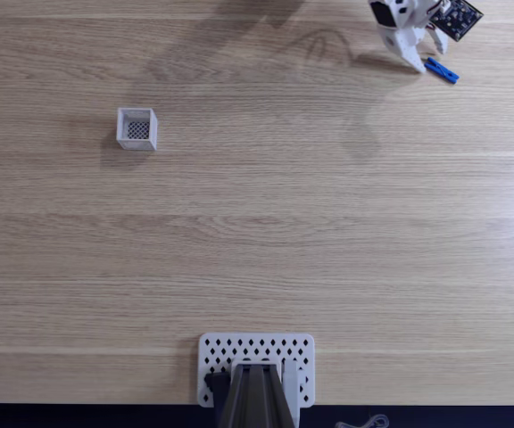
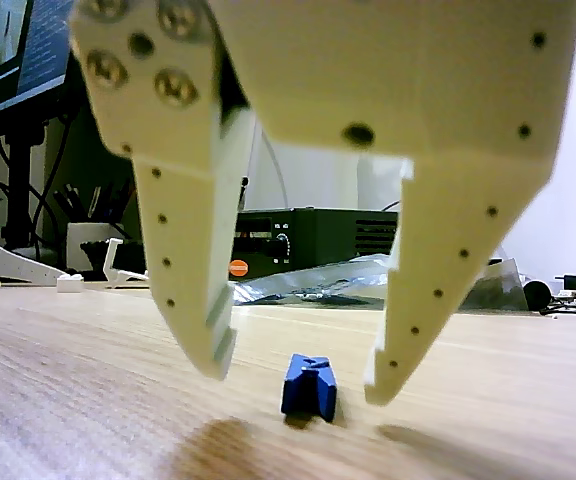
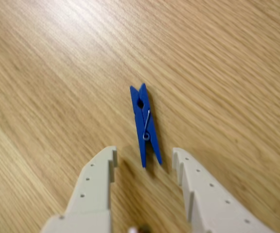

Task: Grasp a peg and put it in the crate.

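The gripper (image 3: 144, 155) hangs spread just above the blue clothes-peg (image 3: 145, 124) — one finger either side, not touching. The peg lies flat on the counter (image 1: 284, 223), well apart from the white crate (image 1: 137, 128)

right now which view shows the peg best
The wrist view: the peg lies full length, spring visible, just ahead of the open gripper. The other view shows it end-on; the fixed view, a small blue sliver.

Wooden table, few things on it

We see a light wood-grain table (image 1: 266, 232) carrying the small white crate (image 1: 137, 128) at the fixed view's left, the blue peg (image 1: 441, 70) lying flat at its top right, and a white perforated plate (image 1: 303, 352) at the bottom edge.
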Motion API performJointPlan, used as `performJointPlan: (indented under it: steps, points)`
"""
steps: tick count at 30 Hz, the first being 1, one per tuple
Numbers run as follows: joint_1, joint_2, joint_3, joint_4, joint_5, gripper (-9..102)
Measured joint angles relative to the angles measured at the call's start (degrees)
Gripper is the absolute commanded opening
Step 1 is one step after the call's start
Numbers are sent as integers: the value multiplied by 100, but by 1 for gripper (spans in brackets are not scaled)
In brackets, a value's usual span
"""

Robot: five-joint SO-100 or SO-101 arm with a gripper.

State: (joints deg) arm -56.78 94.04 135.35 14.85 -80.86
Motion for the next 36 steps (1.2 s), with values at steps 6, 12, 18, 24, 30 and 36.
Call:
performJointPlan:
  steps: [6,12,18,24,30,36]
  points:
    - [-97,-299,-264,0,-35,18]
    - [-211,-422,-387,-35,9,18]
    - [-211,-422,-387,-44,9,5]
    - [-211,-422,-387,-44,9,1]
    - [-211,-422,-387,-44,0,-1]
    - [-176,-422,-378,-202,35,-1]
